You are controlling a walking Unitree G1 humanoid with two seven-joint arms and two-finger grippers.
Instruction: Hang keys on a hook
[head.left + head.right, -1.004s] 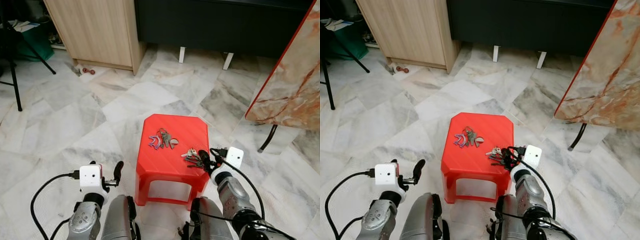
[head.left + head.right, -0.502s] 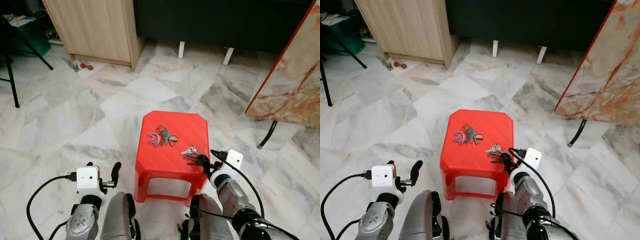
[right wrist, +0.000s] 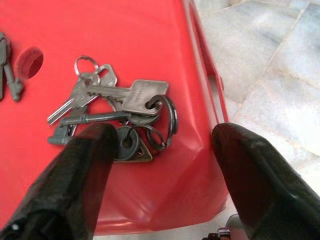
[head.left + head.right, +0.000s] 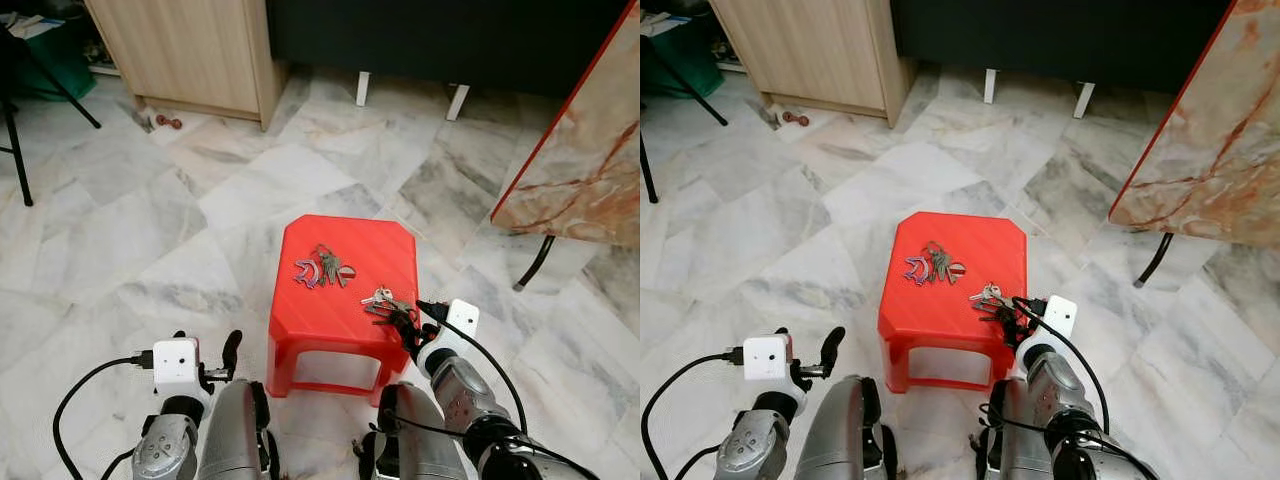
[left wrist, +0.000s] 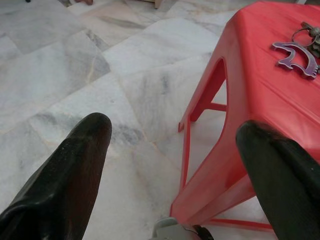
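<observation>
Red plastic stool (image 4: pixel 345 290) sits on grey-white marble floor (image 4: pixel 150 220). Small round hole in seat. Two key bunches lie straight on top: one near middle of seat with purple tag (image 4: pixel 322 269), other silver bunch (image 3: pixel 117 107) close to stool's right edge, several keys plus rings, spread flat. Bunches sit apart, not touching. Stool legs stand on floor tiles. Small dark red thing (image 4: pixel 170 122) on floor far back by wooden cabinet, can't tell what.

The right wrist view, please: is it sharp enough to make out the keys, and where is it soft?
Right wrist view: the keys on the red stool are crisp, the right hand fingers soft. Left wrist view: the left hand fingers likewise blurred.
</observation>
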